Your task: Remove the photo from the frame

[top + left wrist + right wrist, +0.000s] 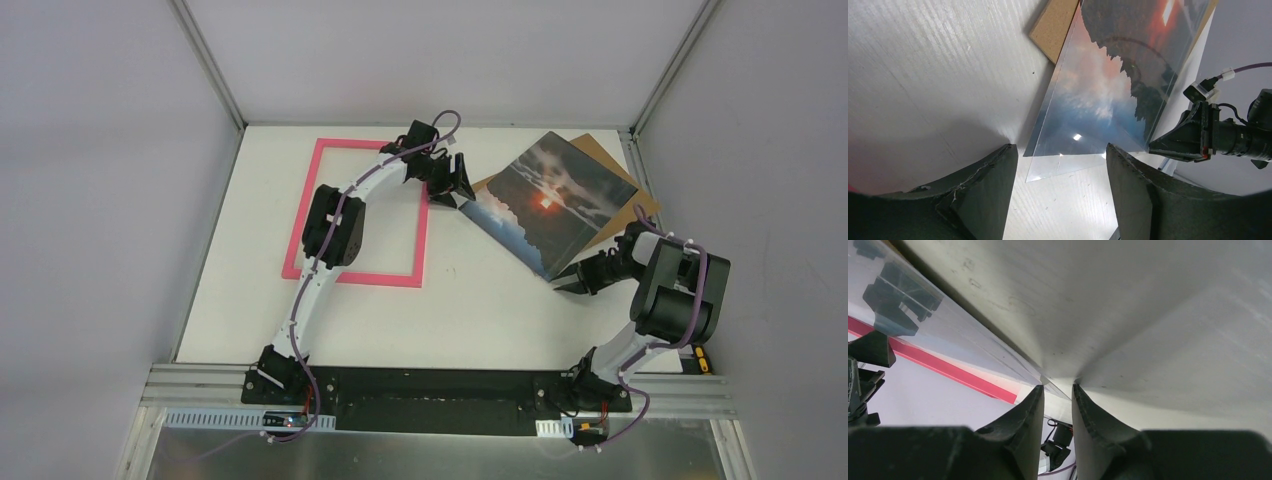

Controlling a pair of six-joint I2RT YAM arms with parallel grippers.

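Top external shows the frame (350,279) lying flat on the left part of the white table (480,310), a bare pink rectangle with my left arm reaching across it. The photo (550,200) is out of it and well to the right, sunset side up, turned at an angle and resting partly over a brown board (612,158) near the far right corner. My left claw (462,192) sits just beside the photo's left corner, released: in the left wrist view my fingers (993,180) stand wide apart with nothing between them, and a clear pane (1068,160) lies ahead of them over the sunset picture. My right claw (562,283) is at the photo's near corner. In the right wrist view its fingers (1028,415) are parted only by a narrow gap; the pane's corner reaches their tips, though I cannot tell whether it touches them.
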